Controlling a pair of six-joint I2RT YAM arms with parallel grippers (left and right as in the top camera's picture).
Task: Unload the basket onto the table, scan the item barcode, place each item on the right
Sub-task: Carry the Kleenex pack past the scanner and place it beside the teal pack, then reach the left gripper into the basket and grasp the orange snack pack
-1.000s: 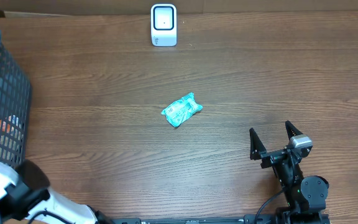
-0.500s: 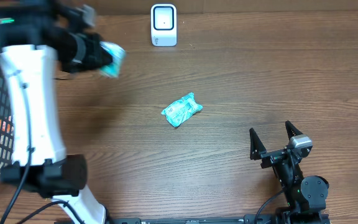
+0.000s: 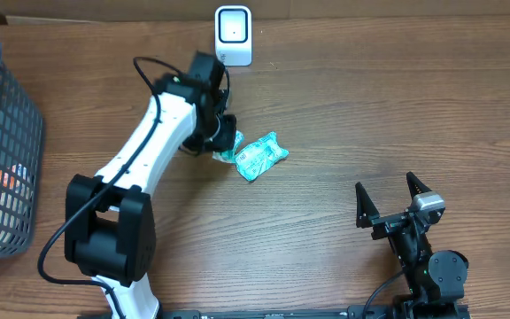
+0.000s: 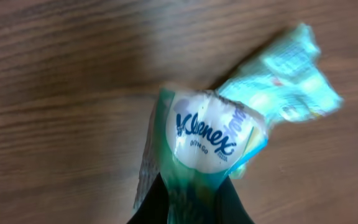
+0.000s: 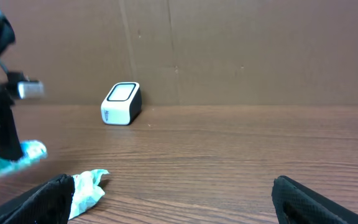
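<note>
**Clerk:** Item one, far left?

**Arms:** A grey wire basket stood at the left edge of the wooden table. Something orange showed through its mesh, too small to name.

**Clerk:** Item two?

**Arms:** My left gripper was reached out to mid-table. Its fingers were clamped tight on one end of a Kleenex pack, a teal wrapper with a white oval label. This pack hung at the fingertips, left of centre and nearer than the scanner. I could not tell whether it touched the wood.

**Clerk:** Item three?

**Arms:** The scanner, a small white box with a dark window, stood upright at the far edge. It was well apart from the held pack.

**Clerk:** Item four?

**Arms:** A second teal pack lay crumpled on the table, just right of the held one. From the left wrist view I could not tell whether the two touched.

**Clerk:** Item five?

**Arms:** My right gripper was at the near right, well apart from both packs. Its fingers were spread wide with nothing between them.
</note>
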